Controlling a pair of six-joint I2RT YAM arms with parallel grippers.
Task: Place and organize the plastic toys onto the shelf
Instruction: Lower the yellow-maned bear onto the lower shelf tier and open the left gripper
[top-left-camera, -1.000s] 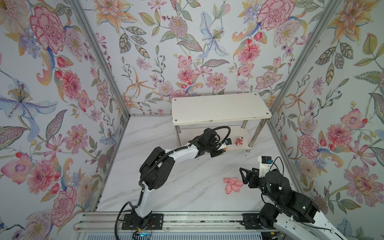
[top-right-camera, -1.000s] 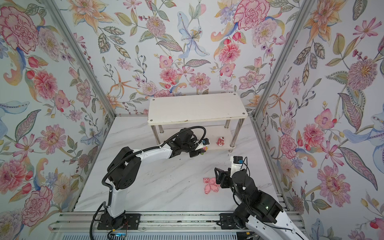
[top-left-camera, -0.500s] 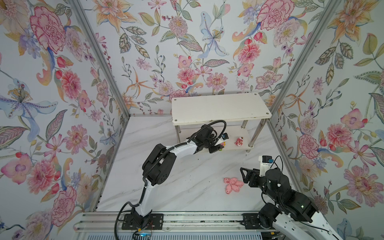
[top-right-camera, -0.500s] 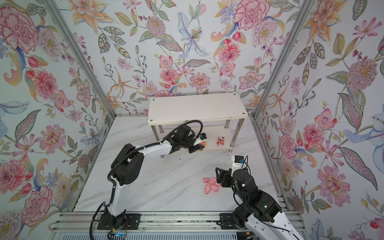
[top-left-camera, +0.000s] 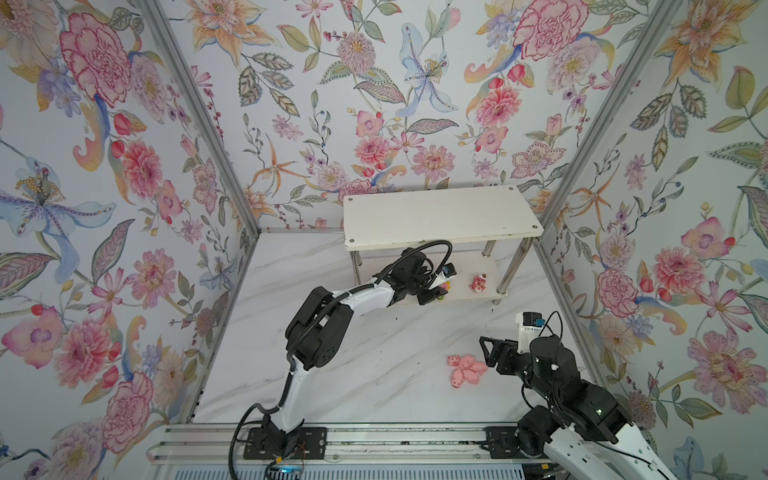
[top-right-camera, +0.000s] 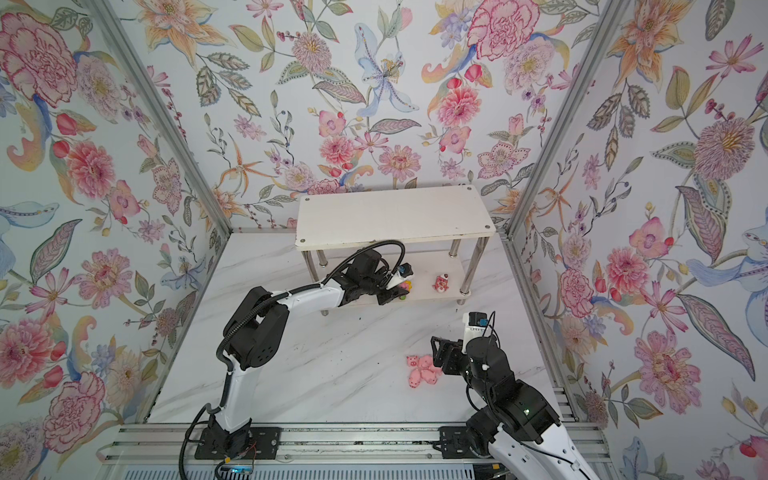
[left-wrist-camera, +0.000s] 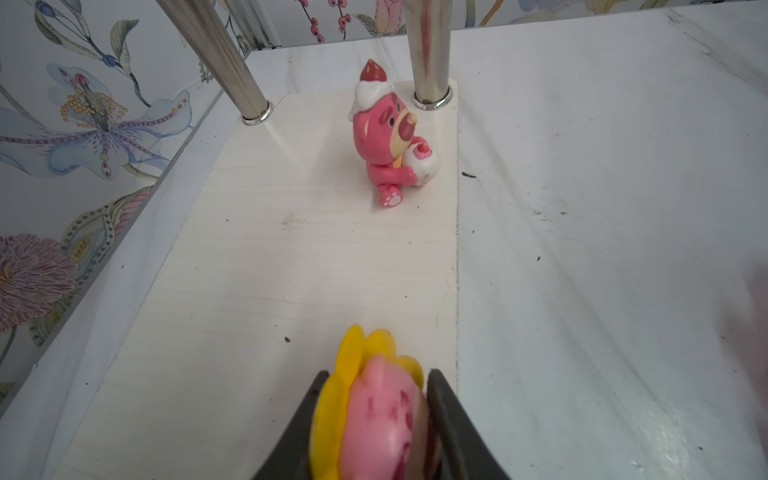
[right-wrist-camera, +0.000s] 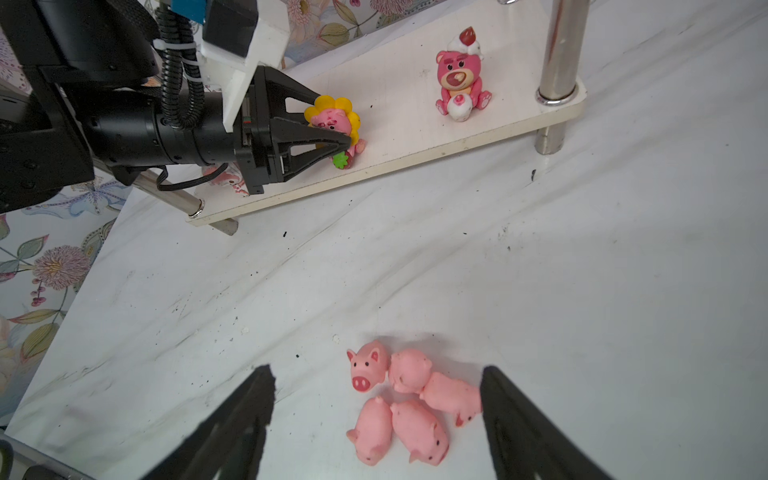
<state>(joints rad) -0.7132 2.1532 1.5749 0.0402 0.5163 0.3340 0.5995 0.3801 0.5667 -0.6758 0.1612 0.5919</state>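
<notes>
Both wrist views show the left gripper (left-wrist-camera: 376, 374) clamped on the sunflower toy (left-wrist-camera: 370, 399), one finger against each side, low over the lower board (left-wrist-camera: 291, 249) of the shelf (top-left-camera: 440, 216). The right wrist view shows that toy head-up. In it the bear (right-wrist-camera: 459, 79) sits upright on the same board beside a chrome leg (right-wrist-camera: 561, 50), and the right gripper (right-wrist-camera: 377, 370) hangs with jaws wide apart over five pigs (right-wrist-camera: 399, 399) clustered on the bench (right-wrist-camera: 582, 291); one pig faces the camera and the others' long axes fan out.
</notes>
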